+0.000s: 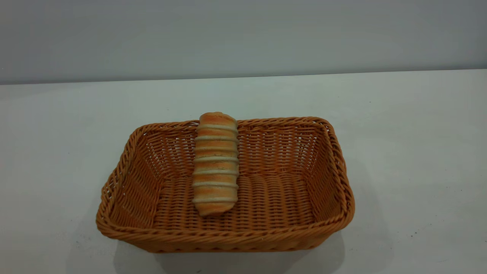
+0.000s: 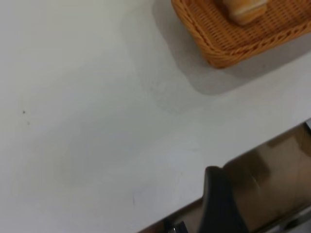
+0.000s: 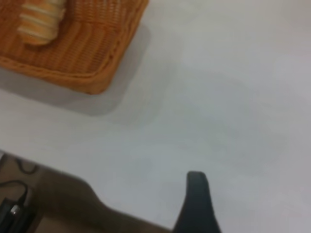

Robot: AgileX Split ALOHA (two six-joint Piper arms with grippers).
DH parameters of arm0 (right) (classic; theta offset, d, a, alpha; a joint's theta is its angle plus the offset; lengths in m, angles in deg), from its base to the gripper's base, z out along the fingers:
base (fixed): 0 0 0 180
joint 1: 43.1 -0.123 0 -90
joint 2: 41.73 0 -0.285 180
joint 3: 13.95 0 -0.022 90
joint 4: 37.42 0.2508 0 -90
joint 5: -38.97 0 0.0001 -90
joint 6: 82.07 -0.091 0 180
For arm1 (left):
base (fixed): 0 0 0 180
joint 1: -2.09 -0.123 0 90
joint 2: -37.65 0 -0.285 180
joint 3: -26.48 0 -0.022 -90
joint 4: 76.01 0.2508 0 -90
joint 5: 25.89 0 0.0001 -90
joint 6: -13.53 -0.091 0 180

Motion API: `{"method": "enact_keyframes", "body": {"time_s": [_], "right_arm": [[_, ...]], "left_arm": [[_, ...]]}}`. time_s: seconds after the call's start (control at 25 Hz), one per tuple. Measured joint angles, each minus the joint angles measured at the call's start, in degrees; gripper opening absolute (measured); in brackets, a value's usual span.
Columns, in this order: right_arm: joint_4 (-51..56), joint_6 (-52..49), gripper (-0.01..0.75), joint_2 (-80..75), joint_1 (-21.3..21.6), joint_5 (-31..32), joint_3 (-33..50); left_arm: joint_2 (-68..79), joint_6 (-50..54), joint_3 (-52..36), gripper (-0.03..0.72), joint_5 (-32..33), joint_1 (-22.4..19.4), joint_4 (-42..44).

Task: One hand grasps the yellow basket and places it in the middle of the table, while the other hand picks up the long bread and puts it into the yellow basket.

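The yellow basket (image 1: pixel 224 232) stands on the white table (image 1: pixel 411 152), near its middle. The long bread (image 1: pixel 215 163) lies inside the basket, with one end on the floor and the other propped on the far rim. Neither gripper shows in the exterior view. In the left wrist view, my left gripper (image 2: pixel 218 204) hangs over the table's near edge, well clear of the basket (image 2: pixel 228 46) and the bread (image 2: pixel 243 10). In the right wrist view, my right gripper (image 3: pixel 197 204) is over bare table, apart from the basket (image 3: pixel 92 58) and the bread (image 3: pixel 40 22).
A grey wall (image 1: pixel 243 34) rises behind the table's far edge. Brown floor (image 2: pixel 277 179) shows past the table edge in the left wrist view. Dark cables (image 3: pixel 12 204) lie below the table edge in the right wrist view.
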Motion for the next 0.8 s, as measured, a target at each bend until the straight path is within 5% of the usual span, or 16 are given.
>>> {"method": "enact_keyframes", "body": {"time_s": [0.36,0.56,0.8], "right_arm": [[0.05,0.0,0.589,0.0,14.52,0.0,0.0],[0.05,0.0,0.589,0.0,14.68,0.0,0.0],[0.21,0.0,0.589,0.0,14.2,0.0,0.0]], "left_arm": [[-6.35,0.0,0.0,0.529,0.07,-16.37,0.31],[-6.98,0.04,0.0,0.529,0.33,-22.98,0.31],[-6.98,-0.01,0.0,0.529,0.33,-23.54,0.36]]}}
